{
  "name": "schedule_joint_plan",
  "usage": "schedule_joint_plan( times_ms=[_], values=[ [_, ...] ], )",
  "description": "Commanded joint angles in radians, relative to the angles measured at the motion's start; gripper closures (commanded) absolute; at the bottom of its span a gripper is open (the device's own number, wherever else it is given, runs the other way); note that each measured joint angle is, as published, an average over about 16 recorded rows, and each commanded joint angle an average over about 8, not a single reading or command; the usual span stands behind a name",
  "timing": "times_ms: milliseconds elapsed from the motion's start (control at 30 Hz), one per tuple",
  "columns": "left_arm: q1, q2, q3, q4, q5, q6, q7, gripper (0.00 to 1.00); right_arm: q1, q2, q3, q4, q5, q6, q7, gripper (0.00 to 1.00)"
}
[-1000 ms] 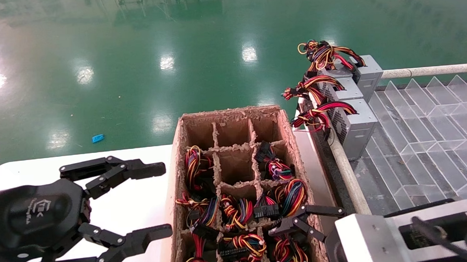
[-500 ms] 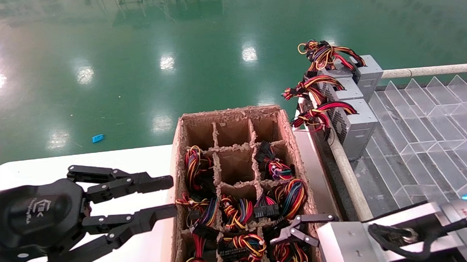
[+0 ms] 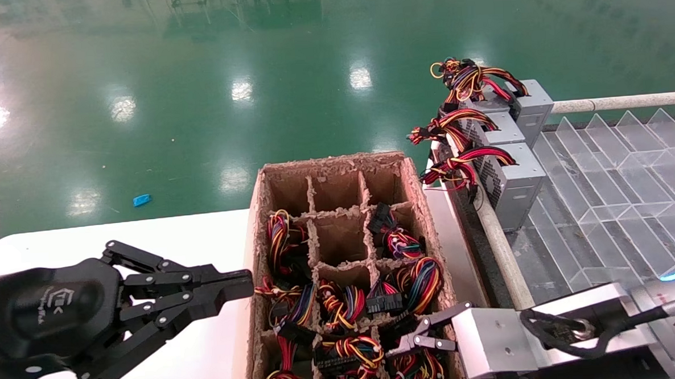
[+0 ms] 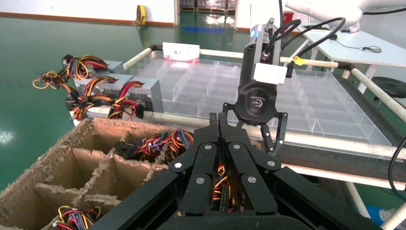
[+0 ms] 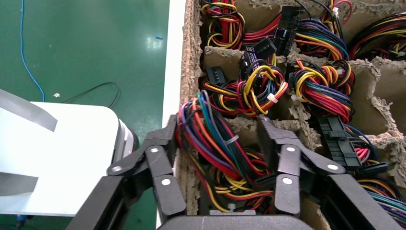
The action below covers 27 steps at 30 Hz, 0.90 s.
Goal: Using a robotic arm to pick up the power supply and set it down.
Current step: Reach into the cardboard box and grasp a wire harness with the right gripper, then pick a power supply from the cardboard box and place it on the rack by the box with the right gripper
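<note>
The approach step is judged in hand: the right tool (image 3: 429, 333), fingers spread and empty, is positioned over the wire-filled cardboard box (image 3: 256, 227), the left tool (image 3: 236, 288) is closed on nothing, and the power supply (image 3: 511, 182) must next be gripped in the box.

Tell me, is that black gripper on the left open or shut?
Shut. The left gripper has its fingers pressed together with nothing between them, beside the cardboard box.

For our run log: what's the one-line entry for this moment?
left gripper shut, beside box | right gripper open over wires | supplies untouched
</note>
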<state>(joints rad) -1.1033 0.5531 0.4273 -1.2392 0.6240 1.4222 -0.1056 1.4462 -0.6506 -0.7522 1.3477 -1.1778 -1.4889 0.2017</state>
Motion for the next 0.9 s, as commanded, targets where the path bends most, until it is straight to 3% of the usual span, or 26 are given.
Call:
schedule_joint_plan(
  times_ms=[33,400,900],
  values=[
    [0.000,0.000,0.000,0.000,0.000,0.000,0.000,1.00,-0.001,0.005,0.003,0.000,0.007,0.004,0.002,1.00],
    [0.000,0.000,0.000,0.000,0.000,0.000,0.000,1.00,-0.020,0.029,0.010,-0.004,0.036,0.020,0.013,1.00],
    [0.000,0.000,0.000,0.000,0.000,0.000,0.000,1.00,0.009,0.012,-0.017,0.000,-0.020,0.011,0.039,1.00]
  ],
)
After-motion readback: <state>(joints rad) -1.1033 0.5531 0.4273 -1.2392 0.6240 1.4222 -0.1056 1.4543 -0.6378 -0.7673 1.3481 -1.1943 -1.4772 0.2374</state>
